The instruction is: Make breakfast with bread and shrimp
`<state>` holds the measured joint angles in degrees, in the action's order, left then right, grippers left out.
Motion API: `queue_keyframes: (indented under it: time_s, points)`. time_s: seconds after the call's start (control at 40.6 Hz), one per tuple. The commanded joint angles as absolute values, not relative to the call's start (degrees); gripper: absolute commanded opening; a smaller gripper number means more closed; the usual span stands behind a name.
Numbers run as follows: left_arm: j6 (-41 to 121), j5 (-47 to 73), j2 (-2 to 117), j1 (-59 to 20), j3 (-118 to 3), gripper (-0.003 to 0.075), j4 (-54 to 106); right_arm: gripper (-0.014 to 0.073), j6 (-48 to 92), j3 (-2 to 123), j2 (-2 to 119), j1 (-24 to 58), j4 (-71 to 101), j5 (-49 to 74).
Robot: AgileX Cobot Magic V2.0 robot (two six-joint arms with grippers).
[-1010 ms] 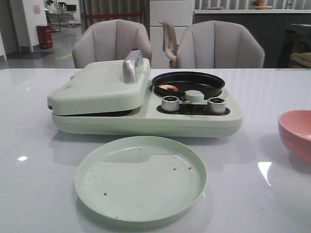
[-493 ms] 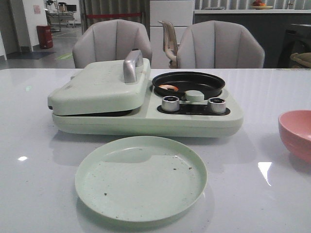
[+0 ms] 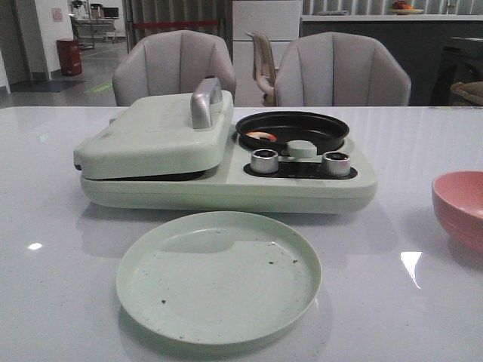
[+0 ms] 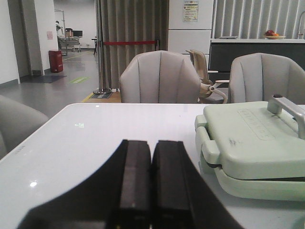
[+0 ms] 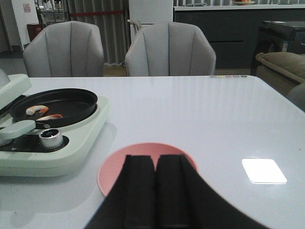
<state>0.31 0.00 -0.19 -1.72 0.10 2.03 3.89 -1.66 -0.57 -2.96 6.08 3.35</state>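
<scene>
— White table (image 3: 60,226) fills my front feed, two grey chairs (image 3: 173,64) behind it. What do you have on it?

— I see a pale green cooker (image 3: 226,185) mid-table, its sandwich lid (image 3: 155,136) down on the left side, a black pan (image 3: 294,130) on its right side. A green plate (image 3: 219,275) sits just in front of the cooker, only crumbs on it. A pink bowl (image 3: 460,207) is at the right edge.

— Shrimp?

— In the pan: the right wrist feed shows two pieces of shrimp (image 5: 35,109) lying near each other. Bread I can't see anywhere; the lid hides whatever is under it.

— And the fingers?

— Left fingers (image 4: 135,181) are pressed together, nothing between them, over bare table beside the cooker's lid. Right fingers (image 5: 139,191) are likewise clenched on nothing, above the bowl.
</scene>
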Motion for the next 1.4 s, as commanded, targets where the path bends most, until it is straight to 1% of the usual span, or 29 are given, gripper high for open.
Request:
queue_keyframes:
  time_s: [0.0, 0.172, 0.32, 0.493, 1.38]
  points:
    - [0.0, -5.15, -1.41, -1.7, 0.46, 0.0099, 2.52, 0.0034, 4.02, -0.6, -1.84, -3.25, 6.29, -2.12]
    - [0.0, -5.15, -1.41, -1.7, 0.46, 0.0099, 2.52, 0.0034, 1.92, -0.6, -1.84, -3.25, 6.11, -2.83]
    - [0.0, -5.15, -1.41, -1.7, 0.46, 0.0099, 2.52, 0.0034, -2.62, -0.6, -1.84, -3.14, 1.38, -3.0]
    - [0.0, -5.15, -1.41, -1.7, 0.46, 0.0099, 2.52, 0.0034, -2.62, -0.6, -1.84, -1.25, -0.33, -3.02]
    - [0.0, -5.15, -1.41, -1.7, 0.46, 0.0099, 2.52, 0.0034, -2.62, -0.6, -1.84, -1.26, 0.0, -3.08]
